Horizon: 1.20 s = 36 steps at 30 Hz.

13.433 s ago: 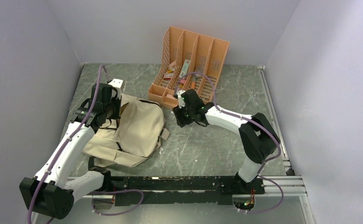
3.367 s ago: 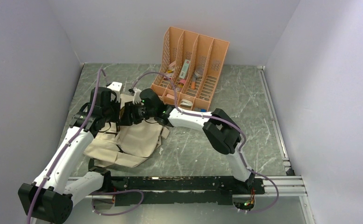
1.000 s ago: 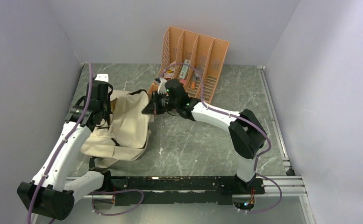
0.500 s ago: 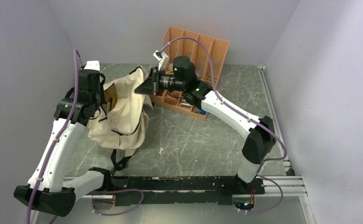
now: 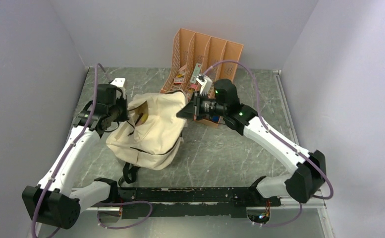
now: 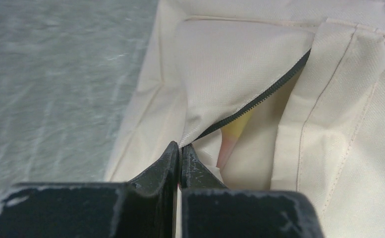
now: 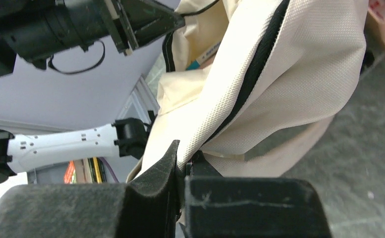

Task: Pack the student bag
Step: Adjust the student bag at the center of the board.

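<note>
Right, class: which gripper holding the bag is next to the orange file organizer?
The right gripper, pinching the edge of the student bag beside the orange organizer; the left gripper grips the opposite edge, away from it.

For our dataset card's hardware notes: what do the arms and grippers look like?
The left arm and right arm have white tubular links with black joints and bases. A purple cable loops along each. Green lights glow near the right wrist. The left gripper and right gripper have black wedge-shaped fingers, scuffed pale.
</note>
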Each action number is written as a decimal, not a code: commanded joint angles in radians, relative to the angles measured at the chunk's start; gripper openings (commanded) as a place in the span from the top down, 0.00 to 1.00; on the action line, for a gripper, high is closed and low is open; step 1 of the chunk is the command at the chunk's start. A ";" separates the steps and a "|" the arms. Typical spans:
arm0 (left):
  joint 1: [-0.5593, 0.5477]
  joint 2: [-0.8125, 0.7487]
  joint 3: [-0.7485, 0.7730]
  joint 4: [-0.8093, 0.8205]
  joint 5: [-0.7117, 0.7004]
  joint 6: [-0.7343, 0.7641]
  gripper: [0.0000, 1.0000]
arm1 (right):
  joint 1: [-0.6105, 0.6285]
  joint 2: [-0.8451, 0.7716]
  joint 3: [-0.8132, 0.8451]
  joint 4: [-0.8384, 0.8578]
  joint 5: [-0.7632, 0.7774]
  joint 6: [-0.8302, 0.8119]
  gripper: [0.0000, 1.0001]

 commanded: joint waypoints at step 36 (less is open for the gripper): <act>-0.418 0.186 -0.135 0.293 0.034 -0.140 0.87 | -0.172 -0.460 -0.373 -0.175 0.481 -0.093 0.43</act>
